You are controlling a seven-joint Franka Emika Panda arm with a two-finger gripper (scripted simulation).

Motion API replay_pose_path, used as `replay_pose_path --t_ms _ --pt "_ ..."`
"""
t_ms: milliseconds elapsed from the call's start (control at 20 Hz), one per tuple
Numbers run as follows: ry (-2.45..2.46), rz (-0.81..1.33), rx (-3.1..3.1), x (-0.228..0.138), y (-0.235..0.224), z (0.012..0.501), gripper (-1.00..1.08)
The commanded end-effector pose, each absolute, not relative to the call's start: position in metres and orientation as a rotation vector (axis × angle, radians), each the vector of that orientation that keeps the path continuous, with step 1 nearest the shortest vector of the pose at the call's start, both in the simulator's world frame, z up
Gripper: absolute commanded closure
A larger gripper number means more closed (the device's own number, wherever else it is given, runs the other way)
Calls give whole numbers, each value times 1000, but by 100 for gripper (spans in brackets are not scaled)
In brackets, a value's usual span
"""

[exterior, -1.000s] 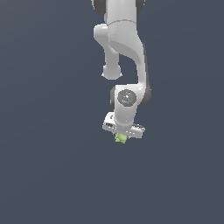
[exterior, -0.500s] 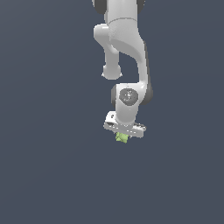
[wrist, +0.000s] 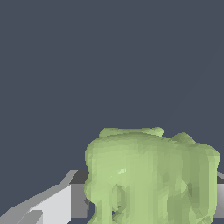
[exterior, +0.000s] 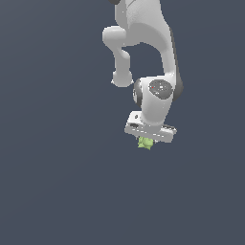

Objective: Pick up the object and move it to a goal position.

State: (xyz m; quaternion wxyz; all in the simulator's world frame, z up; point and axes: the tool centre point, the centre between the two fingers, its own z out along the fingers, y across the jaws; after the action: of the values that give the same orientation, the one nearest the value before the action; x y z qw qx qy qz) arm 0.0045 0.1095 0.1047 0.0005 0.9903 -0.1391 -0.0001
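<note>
Object (exterior: 145, 142) between jaws, gripper (exterior: 146, 141) clamped on it.

One robot arm (exterior: 143, 52), one end effector (exterior: 146, 141), and one small yellow-green lumpy object (exterior: 145, 143) (wrist: 151, 175); nothing comes in pairs.

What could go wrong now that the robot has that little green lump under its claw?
The object is tiny beside the gripper and lumpy, with a good part of it poking out below, so the hold may be shallow and it could slip or twist loose during travel. In the wrist view, the object fills much of the picture and hides the finger contact, so a poor grasp would probably be hard to spot.
</note>
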Motion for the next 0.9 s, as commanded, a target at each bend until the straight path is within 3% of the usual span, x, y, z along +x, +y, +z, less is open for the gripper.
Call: replay_pose_path --t_ms 0,450,850 --pt "-436 1 3111 1 130 128 108" --pt "-435 1 3110 -7 200 207 108" --pt "-435 0 3111 -8 231 241 108"
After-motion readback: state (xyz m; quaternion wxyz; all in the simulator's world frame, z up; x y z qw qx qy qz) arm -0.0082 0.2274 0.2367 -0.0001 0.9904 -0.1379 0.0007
